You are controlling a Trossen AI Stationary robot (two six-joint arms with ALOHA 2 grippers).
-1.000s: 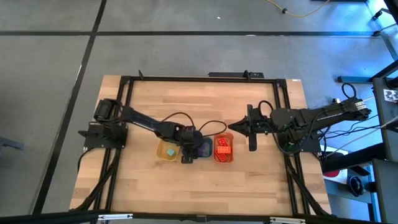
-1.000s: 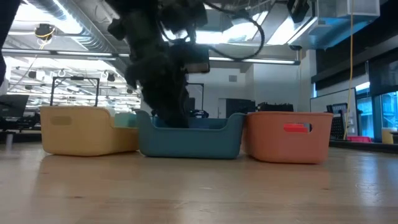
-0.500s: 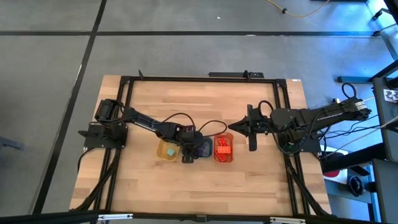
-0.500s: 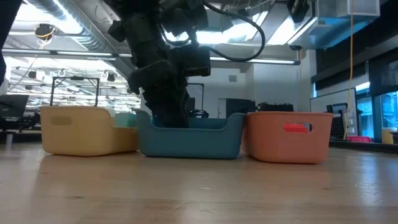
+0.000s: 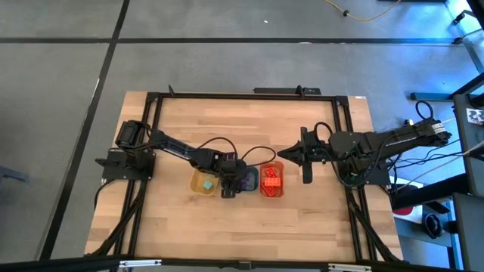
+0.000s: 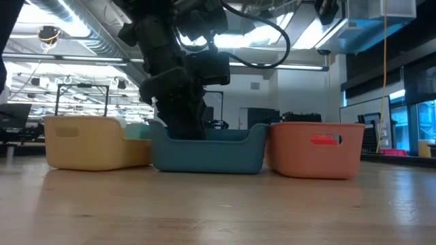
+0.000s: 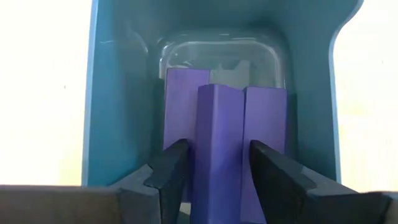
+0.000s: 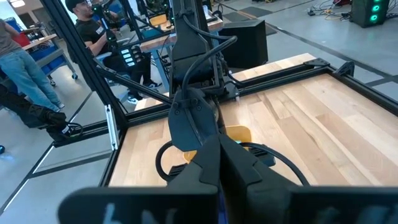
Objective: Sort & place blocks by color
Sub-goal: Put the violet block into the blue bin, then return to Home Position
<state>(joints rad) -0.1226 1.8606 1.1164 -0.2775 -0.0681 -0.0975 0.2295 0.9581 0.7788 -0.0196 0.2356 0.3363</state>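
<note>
Purple bar (image 7: 221, 143) sitting between left tool (image 7: 214, 177) fingers, spread, inside blue tray (image 7: 118, 112). Lifting straight up advised, avoiding snagging. Right tool (image 8: 217, 163) pressed together, waiting apart.

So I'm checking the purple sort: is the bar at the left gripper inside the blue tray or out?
Inside. In the left wrist view the purple bar stands between the left gripper fingers, within the blue tray walls.

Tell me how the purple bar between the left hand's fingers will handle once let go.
The purple bar looks rigid with flat, sharp-edged faces, so it probably won't roll. It lies between two other bars in the blue tray, so it may slide or tilt between them.
</note>
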